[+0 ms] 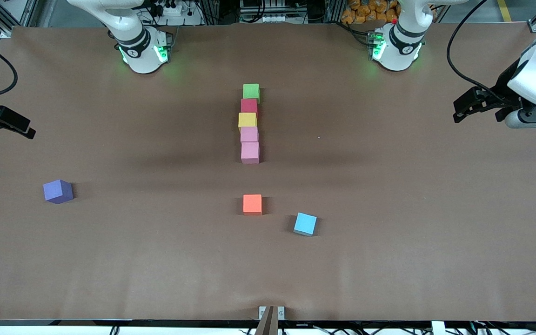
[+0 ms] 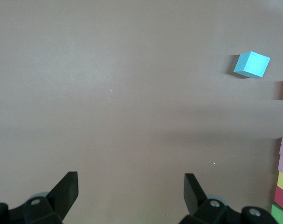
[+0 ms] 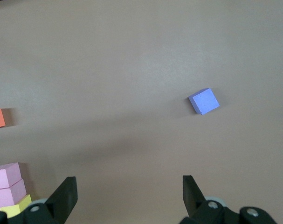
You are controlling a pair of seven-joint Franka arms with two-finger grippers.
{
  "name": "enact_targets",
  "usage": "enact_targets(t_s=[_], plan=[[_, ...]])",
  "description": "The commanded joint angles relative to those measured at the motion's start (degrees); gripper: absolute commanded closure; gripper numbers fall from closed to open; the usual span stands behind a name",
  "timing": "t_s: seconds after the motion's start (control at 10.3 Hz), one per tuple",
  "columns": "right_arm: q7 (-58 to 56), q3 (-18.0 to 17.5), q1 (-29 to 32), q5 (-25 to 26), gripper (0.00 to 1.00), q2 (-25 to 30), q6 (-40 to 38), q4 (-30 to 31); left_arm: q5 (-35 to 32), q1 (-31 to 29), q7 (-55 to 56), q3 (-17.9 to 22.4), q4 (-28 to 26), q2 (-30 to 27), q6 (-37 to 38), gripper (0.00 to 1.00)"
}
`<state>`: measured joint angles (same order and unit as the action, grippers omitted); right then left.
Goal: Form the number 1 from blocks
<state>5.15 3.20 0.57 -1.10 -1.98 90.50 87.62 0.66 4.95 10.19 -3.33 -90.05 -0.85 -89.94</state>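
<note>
Five blocks form one touching column at the table's middle: green block (image 1: 251,92) nearest the bases, then dark red (image 1: 249,106), yellow (image 1: 247,121), pink (image 1: 249,134) and a second pink block (image 1: 250,152) nearest the camera. Loose lie an orange block (image 1: 252,204), a light blue block (image 1: 305,224) and a purple block (image 1: 57,191). My left gripper (image 1: 464,108) hangs open and empty at the left arm's end of the table. My right gripper (image 1: 16,126) hangs open and empty at the right arm's end. The wrist views show the light blue block (image 2: 251,64) and the purple block (image 3: 203,101).
The brown table (image 1: 389,209) is bare apart from the blocks. A small mount (image 1: 271,314) sits at its front edge. Both arm bases stand along the edge farthest from the camera.
</note>
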Motion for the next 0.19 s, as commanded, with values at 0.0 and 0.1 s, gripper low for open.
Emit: enact_targets(t_s=[0.0, 0.1], plan=[[0.7, -0.3, 0.1, 0.7, 0.0, 0.2, 0.5, -0.2, 0.7, 0.2, -1.4, 0.3, 1.9, 0.7, 1.5, 0.0], [0.7, -0.3, 0.1, 0.6, 0.0, 0.2, 0.5, -0.2, 0.7, 0.1, -1.4, 0.3, 1.9, 0.7, 1.5, 0.0]])
